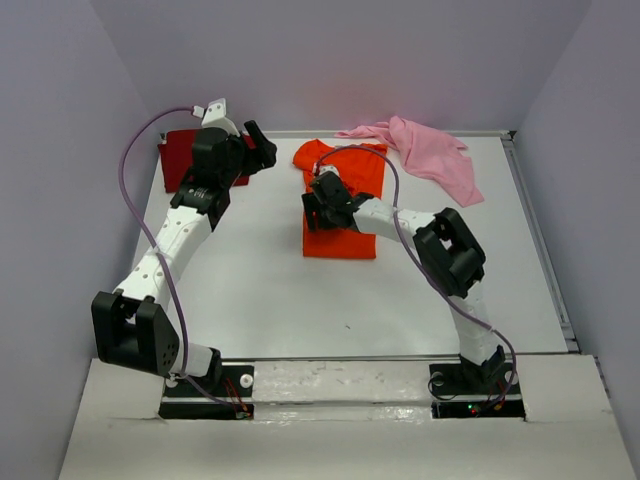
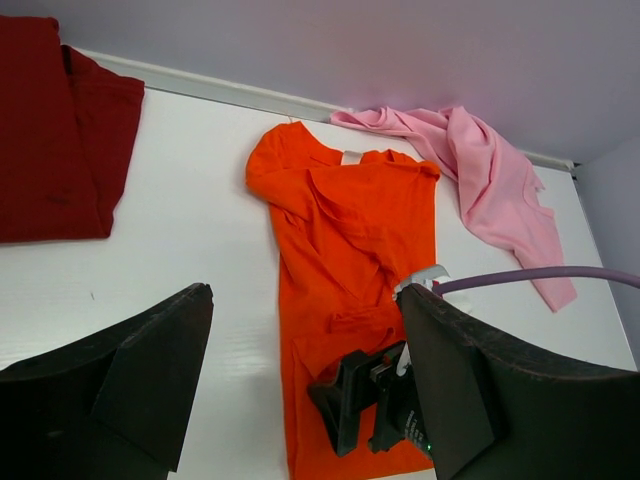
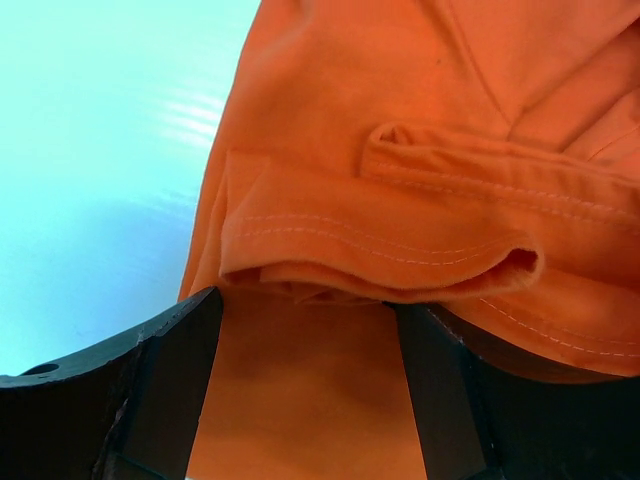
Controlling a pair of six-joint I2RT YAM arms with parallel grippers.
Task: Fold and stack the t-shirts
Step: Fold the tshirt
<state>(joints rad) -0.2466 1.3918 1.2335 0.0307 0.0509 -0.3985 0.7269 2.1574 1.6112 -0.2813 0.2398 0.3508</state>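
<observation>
1. The dark red tee (image 1: 185, 160) lies flat as a neat rectangle in the upper left of the top view. It looks folded already, so I judge it to be the base of the stack.
2. The orange tee (image 1: 340, 215) lies in the upper middle of the bench (image 1: 250, 290). Its sides are turned in, making a narrow strip with the collar at the far end. I would call it about half folded.
3. The right claw (image 3: 305, 310) is low over the orange tee near its middle. Its fingers are spread and nothing is between them. A folded sleeve hem lies just ahead of the tips.
4. The left claw (image 1: 262, 148) hangs above the bench between the dark red and orange tees. It is wide open and holds nothing.
5. The pink tee (image 1: 425, 150) lies crumpled in the upper right, partly over the bench's far edge. It is not yet folded.
6. What is left, as I judge it:
   - finish the orange tee with a crosswise fold
   - set it on the dark red tee
   - spread, fold and stack the pink tee
</observation>
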